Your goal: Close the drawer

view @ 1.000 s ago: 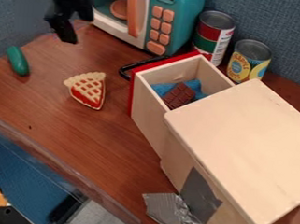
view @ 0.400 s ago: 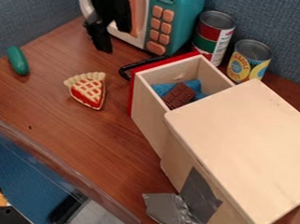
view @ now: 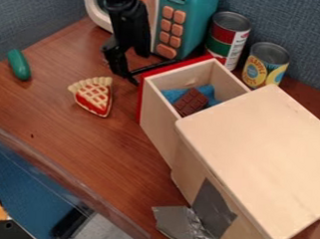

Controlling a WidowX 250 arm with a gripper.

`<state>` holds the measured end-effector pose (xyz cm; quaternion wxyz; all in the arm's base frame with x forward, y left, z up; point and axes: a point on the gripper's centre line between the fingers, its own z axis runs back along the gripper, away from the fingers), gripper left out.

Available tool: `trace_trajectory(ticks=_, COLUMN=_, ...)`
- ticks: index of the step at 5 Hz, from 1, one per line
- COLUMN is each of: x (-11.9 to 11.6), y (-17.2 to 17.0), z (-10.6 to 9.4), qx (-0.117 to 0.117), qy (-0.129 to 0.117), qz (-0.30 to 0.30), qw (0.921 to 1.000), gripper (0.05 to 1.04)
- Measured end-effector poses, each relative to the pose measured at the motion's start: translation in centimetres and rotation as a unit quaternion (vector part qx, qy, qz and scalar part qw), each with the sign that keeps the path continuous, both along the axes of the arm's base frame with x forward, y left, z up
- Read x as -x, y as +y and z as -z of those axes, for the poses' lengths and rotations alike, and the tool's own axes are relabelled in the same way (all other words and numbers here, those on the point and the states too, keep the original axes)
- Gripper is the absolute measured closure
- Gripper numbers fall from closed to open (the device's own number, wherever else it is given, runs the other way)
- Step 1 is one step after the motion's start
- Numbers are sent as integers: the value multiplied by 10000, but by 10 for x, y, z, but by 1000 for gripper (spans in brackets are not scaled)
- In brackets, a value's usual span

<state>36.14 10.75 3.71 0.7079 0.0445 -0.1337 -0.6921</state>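
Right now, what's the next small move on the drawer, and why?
I'd ease the black two-finger gripper toward the red drawer front, then nudge it gently toward the pale wooden cabinet. The drawer stands open, and the gripper is at the black handle, outside that front, so it looks placed to push. Contact isn't clear from this view.

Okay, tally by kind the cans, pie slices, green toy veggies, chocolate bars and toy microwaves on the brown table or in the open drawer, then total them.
Red-and-green can and yellow-and-blue can: 2
Pie slice: 1
Green toy veggie: 1
Chocolate bar, in the drawer: 1
Toy microwave: 1
Total: 6
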Motion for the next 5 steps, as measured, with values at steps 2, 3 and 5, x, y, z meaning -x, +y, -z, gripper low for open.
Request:
trace_trajectory(ticks=2, x=7, y=-8, z=15, qx=118, qy=130, qz=-66, qw=9998, gripper=83)
trace_trajectory(ticks=3, x=16, y=-19, z=17, qx=410, qy=231, qz=-93, qw=9989, gripper=83)
trace_trajectory(ticks=5, x=31, y=-42, z=7, qx=834, qy=286, qz=-98, qw=9961, gripper=83)
